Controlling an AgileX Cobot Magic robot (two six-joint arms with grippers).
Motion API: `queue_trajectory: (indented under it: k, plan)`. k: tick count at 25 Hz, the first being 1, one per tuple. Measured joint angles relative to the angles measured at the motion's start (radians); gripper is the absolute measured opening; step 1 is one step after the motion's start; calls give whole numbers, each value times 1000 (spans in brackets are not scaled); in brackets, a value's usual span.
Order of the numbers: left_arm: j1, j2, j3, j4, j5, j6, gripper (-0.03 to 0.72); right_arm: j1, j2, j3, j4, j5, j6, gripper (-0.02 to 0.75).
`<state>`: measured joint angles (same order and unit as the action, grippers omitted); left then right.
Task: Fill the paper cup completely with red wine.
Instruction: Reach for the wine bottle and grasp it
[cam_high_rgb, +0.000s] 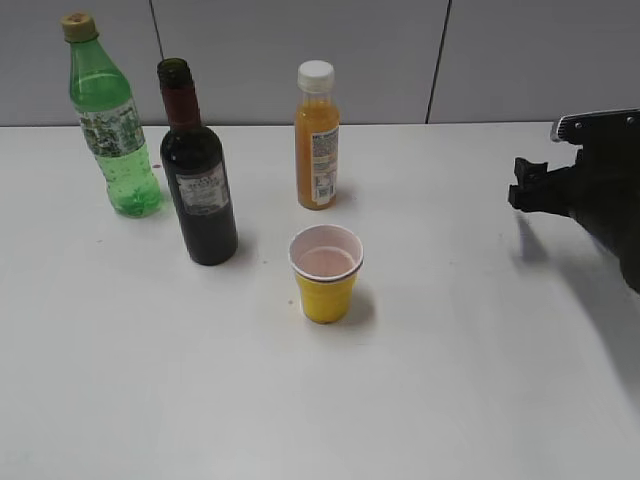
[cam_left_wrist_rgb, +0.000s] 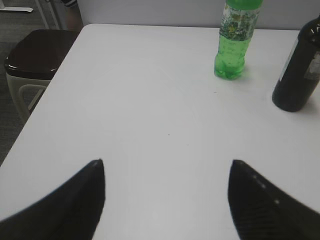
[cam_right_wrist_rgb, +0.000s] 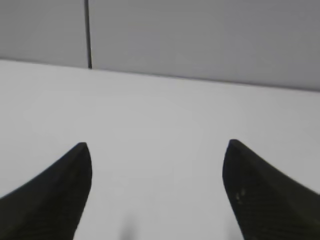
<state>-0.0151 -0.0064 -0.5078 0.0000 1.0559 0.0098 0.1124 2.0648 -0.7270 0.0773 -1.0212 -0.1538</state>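
On the white table (cam_high_rgb: 480, 400), from left to right, stand the green plastic bottle (cam_high_rgb: 112, 125), the dark wine bottle (cam_high_rgb: 197, 185) with no cap and the red wine (cam_high_rgb: 205, 235) inside, and the orange juice bottle (cam_high_rgb: 317, 140). The yellow paper cup (cam_high_rgb: 326, 273) stands upright in front of the juice bottle, to the right of the wine bottle and apart from both. The left gripper (cam_left_wrist_rgb: 167, 165) and the right gripper (cam_right_wrist_rgb: 156, 147), at the right edge, both have their fingers spread wide and hold nothing.
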Motion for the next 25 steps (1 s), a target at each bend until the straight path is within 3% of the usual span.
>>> queue_trajectory:
  k: [6, 12, 15, 20, 25]
  plan:
    - [0, 0, 0, 0, 0, 0, 582, -7, -64, -169, 21, 609, -16, 606]
    - [0, 0, 0, 0, 0, 0, 582, -36, -65, -557, 18, 1408, -16, 596]
    - [0, 0, 0, 0, 0, 0, 582, -38, -65, -738, 8, 1682, -16, 595]
    - [0, 0, 0, 0, 0, 0, 582, -40, -72, -938, -29, 2020, -16, 594]
    - [0, 0, 0, 0, 0, 0, 582, -40, -79, -986, -77, 2201, 4, 594]
